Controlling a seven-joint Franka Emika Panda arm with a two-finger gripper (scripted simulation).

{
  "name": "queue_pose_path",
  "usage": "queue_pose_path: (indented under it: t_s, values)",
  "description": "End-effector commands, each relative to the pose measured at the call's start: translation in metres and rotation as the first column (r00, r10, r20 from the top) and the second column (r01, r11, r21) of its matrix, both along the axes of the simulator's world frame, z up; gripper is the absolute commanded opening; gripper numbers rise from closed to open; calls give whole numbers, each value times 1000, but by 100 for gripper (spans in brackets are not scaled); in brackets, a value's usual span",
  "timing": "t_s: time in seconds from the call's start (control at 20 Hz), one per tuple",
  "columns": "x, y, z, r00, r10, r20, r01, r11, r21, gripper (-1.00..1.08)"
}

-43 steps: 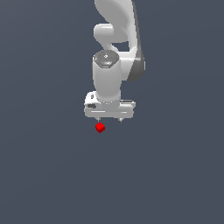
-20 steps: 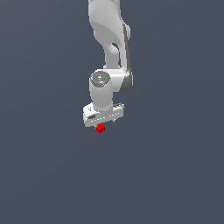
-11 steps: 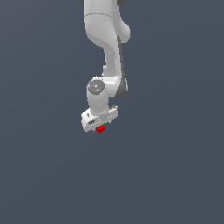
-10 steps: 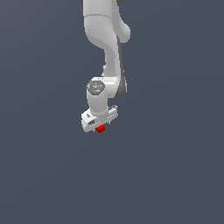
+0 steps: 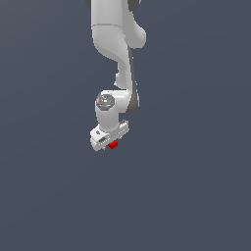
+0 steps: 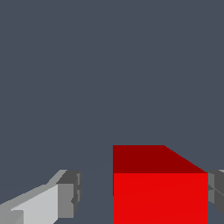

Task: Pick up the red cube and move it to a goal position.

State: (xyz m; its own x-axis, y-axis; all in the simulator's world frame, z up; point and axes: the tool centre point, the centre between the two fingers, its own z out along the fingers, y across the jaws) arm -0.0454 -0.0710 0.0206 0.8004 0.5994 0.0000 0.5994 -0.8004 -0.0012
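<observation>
The red cube (image 5: 113, 144) is a small bright red block on the dark grey floor, partly hidden under the white hand. My gripper (image 5: 110, 141) is down over it and open. In the wrist view the cube (image 6: 159, 186) sits between the fingers of the gripper (image 6: 144, 194). One grey finger pad (image 6: 215, 188) is against a side of the cube. The other finger (image 6: 65, 197) stands apart from it with a clear gap. The cube is off-centre between the jaws.
Plain dark grey floor (image 5: 196, 196) shows around the cube and the hand. The white arm (image 5: 115, 44) rises above the hand toward the top of the exterior view. No other objects show.
The arm has lowered and the hand has turned, coming down over the cube so that less of it shows. The cube has stayed where it was.
</observation>
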Motion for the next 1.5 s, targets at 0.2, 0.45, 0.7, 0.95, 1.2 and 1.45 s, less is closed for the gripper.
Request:
queue_pose_path:
  t_s: [0.2,0.45,0.7,0.95,1.2,1.45]
  values:
    - [0,0,-1,1000,5,1,-5,1000,0,-100]
    - [0,0,-1,1000,5,1,-5,1000,0,-100]
    - [0,-1,4,1000,4,1,-4,1000,-1,-100]
    - [-2,-2,20,1000,4,1,-4,1000,-1,-100]
    - [-5,-3,51,1000,5,1,-5,1000,-1,-100]
    - [-9,-6,95,1000,5,1,-5,1000,-1,-100]
